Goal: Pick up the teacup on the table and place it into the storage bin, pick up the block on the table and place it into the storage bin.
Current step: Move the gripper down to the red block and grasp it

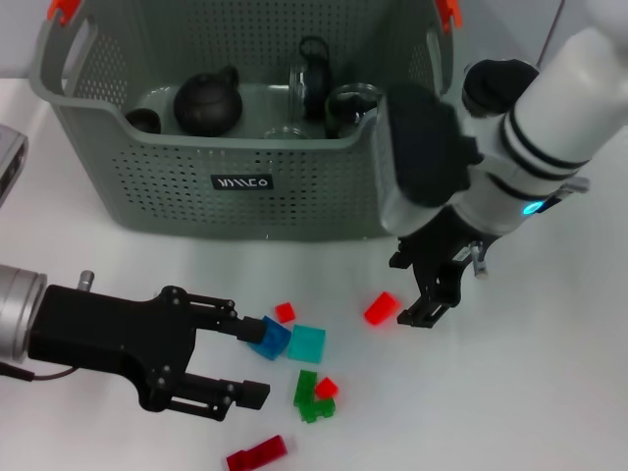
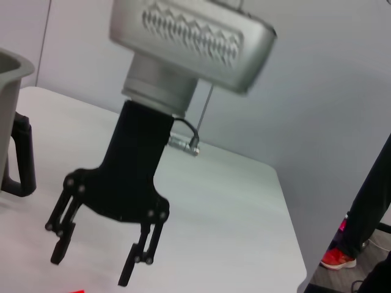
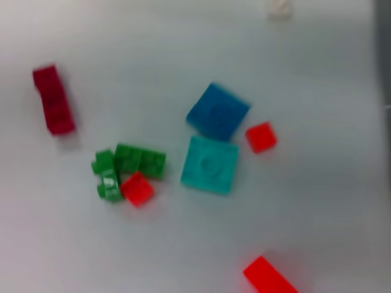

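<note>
A: Where is the storage bin (image 1: 245, 186)?
B: At 12 o'clock on the white counter (image 1: 549, 392). Grey, perforated, orange clips on the rim. Inside it: a dark teapot (image 1: 208, 103), a small dark cup (image 1: 143, 121) beside it, and a glass jug (image 1: 324, 93) with a black lid.

A: And the blocks?
B: Loose on the counter, toward 6 o'clock of the bin. A blue block (image 1: 271, 339) touches a teal block (image 1: 305, 343); a small red block (image 1: 285, 312) lies just beside them. A green cluster (image 1: 312, 396) carries another small red piece. A dark red brick (image 1: 256, 455) lies nearest the front edge. A red block (image 1: 381, 308) sits apart, toward 3 o'clock.

A: Left pincer (image 1: 257, 361)?
B: Comes in from 9 o'clock, well above the counter, jaws wide open. One fingertip overlaps the blue block's edge in the head view, well above it; nothing gripped.

A: Right pincer (image 1: 424, 306)?
B: Pointing down just beside the red block, at the bin's 5 o'clock corner. Fingers spread apart in the left wrist view, holding nothing.
</note>
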`<state>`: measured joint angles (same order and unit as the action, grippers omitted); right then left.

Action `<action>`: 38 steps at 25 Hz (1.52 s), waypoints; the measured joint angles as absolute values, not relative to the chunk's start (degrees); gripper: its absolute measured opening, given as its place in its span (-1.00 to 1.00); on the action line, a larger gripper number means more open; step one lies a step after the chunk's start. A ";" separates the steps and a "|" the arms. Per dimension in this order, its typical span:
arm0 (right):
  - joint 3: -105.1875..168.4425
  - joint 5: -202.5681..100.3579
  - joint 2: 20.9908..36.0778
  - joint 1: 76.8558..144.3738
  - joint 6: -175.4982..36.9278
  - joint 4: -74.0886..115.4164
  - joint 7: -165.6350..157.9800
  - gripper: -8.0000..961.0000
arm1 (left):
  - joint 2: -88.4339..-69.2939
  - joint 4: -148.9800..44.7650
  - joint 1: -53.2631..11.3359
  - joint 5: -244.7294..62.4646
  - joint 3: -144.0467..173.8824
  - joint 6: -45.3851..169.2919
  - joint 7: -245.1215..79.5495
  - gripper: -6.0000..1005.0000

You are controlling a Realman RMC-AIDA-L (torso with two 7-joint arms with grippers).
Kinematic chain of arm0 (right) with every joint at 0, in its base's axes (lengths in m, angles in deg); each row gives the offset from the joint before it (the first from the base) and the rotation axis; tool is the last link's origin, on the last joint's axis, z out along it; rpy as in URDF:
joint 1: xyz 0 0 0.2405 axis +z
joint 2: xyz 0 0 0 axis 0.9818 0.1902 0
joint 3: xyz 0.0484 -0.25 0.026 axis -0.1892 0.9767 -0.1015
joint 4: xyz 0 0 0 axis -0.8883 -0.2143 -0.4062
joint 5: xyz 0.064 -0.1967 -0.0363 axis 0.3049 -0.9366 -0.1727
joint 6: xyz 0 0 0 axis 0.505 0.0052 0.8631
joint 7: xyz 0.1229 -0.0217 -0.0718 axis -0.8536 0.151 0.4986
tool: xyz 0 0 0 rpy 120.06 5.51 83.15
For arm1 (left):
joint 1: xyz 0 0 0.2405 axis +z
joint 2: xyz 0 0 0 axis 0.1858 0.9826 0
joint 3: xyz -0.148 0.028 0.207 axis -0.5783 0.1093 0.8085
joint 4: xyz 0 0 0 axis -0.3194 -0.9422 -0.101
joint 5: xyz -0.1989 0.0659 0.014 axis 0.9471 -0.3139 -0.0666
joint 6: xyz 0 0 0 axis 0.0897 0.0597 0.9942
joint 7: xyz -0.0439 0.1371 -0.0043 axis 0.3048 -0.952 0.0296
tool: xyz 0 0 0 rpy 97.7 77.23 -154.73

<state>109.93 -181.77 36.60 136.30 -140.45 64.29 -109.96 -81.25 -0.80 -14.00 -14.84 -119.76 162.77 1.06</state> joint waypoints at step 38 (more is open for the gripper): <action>124.91 -175.93 36.61 138.82 -131.69 59.98 -99.29 0.58 | -81.62 -4.93 -14.95 -14.37 -127.69 163.03 3.37 0.42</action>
<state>124.91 -175.93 36.61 138.82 -131.69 59.98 -99.29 -81.62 -4.93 -14.95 -14.37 -127.69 163.03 3.37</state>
